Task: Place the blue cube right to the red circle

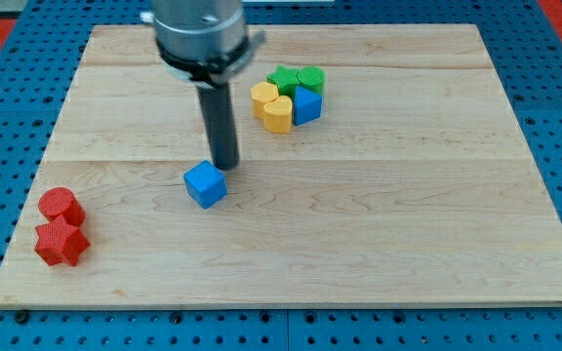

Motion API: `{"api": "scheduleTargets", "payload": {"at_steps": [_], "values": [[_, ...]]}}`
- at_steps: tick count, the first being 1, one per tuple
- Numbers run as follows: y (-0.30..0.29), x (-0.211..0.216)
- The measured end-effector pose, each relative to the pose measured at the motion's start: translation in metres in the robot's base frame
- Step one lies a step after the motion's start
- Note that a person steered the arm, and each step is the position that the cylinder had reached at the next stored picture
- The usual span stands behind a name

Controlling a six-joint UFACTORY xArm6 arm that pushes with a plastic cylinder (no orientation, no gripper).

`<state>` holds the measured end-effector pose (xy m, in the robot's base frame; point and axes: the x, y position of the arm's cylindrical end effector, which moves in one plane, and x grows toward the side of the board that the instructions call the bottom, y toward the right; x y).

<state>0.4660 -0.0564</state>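
Note:
The blue cube (205,184) lies on the wooden board (379,224) a little left of the middle. My tip (225,166) stands just above and to the right of it, touching or nearly touching its upper right corner. The red circle (60,206) is a round red block near the board's left edge, far to the left of the cube. A red star-shaped block (61,242) sits right below it, touching it.
A cluster sits at the view's top centre: a yellow heart-shaped block (273,106), a second blue block (306,104), a green block (284,79) and a green round block (311,78). Blue pegboard surrounds the board.

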Motion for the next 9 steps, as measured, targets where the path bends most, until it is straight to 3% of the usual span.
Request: {"api": "scheduleTargets", "payload": {"at_steps": [1, 2, 4, 5, 6, 8, 9], "values": [[-0.01, 0.061], [-0.043, 0.082], [0.036, 0.032], [-0.023, 0.015], [-0.099, 0.03], [-0.076, 0.015], [-0.084, 0.037]]}}
